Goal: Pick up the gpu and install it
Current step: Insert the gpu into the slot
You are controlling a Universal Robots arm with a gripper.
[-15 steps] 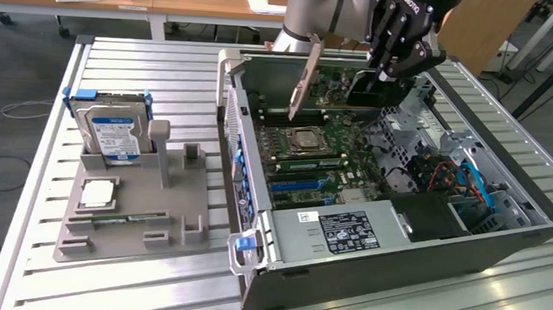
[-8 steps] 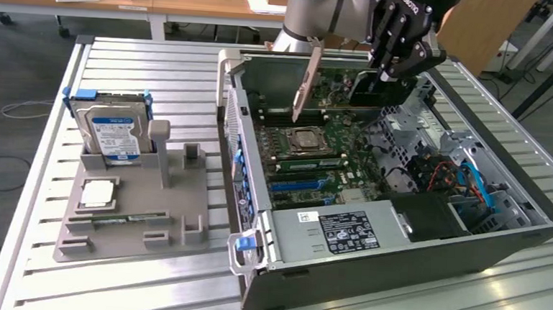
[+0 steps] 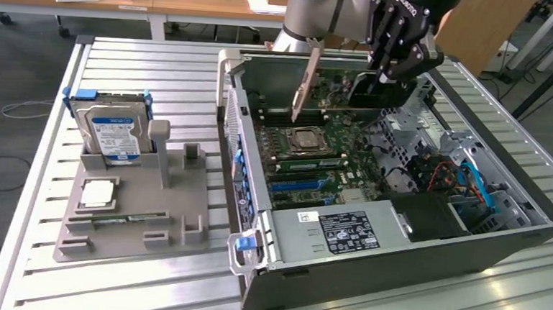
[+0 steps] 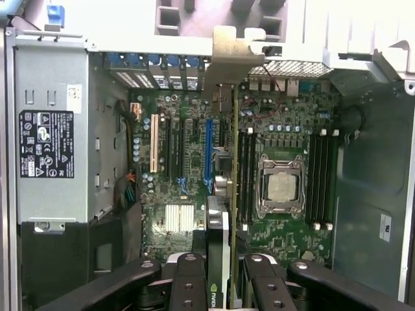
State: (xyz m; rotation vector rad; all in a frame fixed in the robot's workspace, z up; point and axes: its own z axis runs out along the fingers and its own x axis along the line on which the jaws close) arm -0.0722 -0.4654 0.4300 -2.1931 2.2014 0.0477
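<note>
Black-faced and seen edge-on, the gpu (image 4: 219,227) hung pinched between the jaws above the open computer case (image 3: 394,277). Its silver bracket (image 4: 233,52) pointed toward the case's rear wall. With the card clear of the counter (image 3: 153,291), the pick-up looked done. It stood over the motherboard (image 4: 181,168), just beside the blue slot (image 4: 209,149). It did not appear seated, so installing was left.

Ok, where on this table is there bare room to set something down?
Bare slats of the table on the camera's side of the grey fixture, and beyond the hard drive. The open case is crowded, with the gpu held over its board.
</note>
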